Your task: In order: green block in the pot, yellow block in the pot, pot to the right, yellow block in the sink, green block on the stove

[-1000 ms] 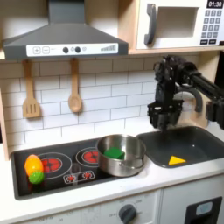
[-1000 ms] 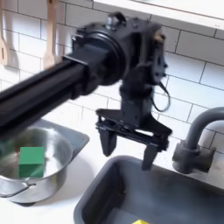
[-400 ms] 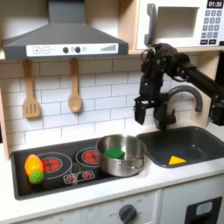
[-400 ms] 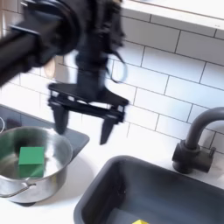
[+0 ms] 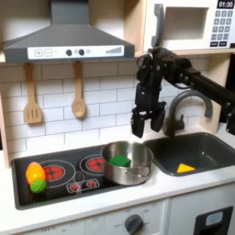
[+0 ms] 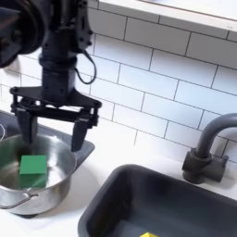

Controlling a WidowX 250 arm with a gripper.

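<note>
In both exterior views my gripper [image 5: 146, 127] [image 6: 53, 130] hangs open and empty a little above the silver pot [image 5: 130, 171] [image 6: 57, 187], over its back rim. The green block [image 5: 119, 160] [image 6: 33, 168] lies inside the pot. The pot stands on the right end of the black stove [image 5: 64, 176], next to the sink [image 5: 204, 147] [image 6: 111, 199]. On the sink floor lies the yellow block [image 5: 186, 167], seen as a sliver [image 6: 146, 234] at the second exterior view's bottom edge.
The arched faucet [image 5: 188, 99] [image 6: 208, 148] rises behind the sink, just right of the gripper in the first exterior view. A lime-green and orange toy fruit [image 5: 35, 174] rests on the stove's left burner. Wooden utensils [image 5: 78, 96] hang on the tiled wall.
The open gripper has swung left from above the sink, past the faucet, to above the pot. The blocks and the pot have not moved.
</note>
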